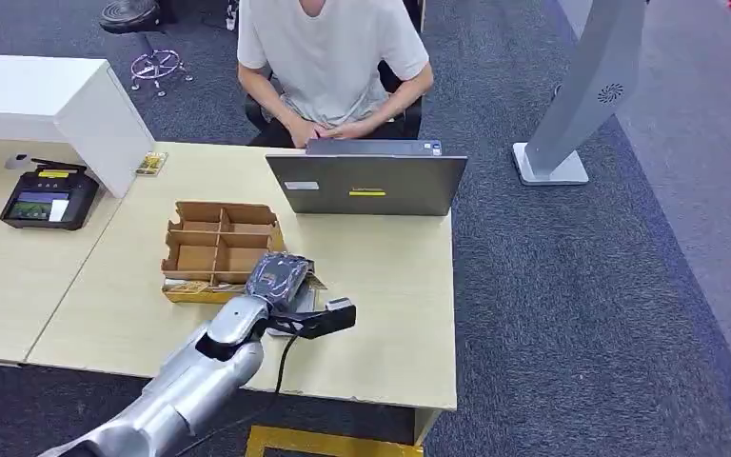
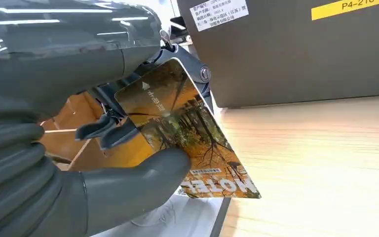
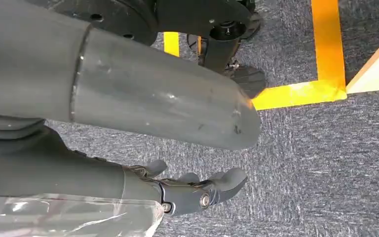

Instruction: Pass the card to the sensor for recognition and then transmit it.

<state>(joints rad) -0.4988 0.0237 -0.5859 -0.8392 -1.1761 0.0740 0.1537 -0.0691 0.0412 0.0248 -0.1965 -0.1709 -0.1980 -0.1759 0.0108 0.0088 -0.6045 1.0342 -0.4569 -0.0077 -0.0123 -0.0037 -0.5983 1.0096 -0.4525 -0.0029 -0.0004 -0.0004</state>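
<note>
Where box point(image 1: 217, 249) sits, laptop point(image 1: 366, 183) beyond.

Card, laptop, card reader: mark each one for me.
card point(image 2: 187, 133): left wrist view, middle of its printed face
laptop point(image 1: 366, 186): head view, back of the lid
card reader point(image 1: 48, 200): head view, top face

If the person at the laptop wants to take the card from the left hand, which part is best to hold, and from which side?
Probably the free end of the card, the one printed MOTEL, from the side away from the left hand. The thumb presses the face and fingers back the other end, so that end juts out bare above the table.
</note>
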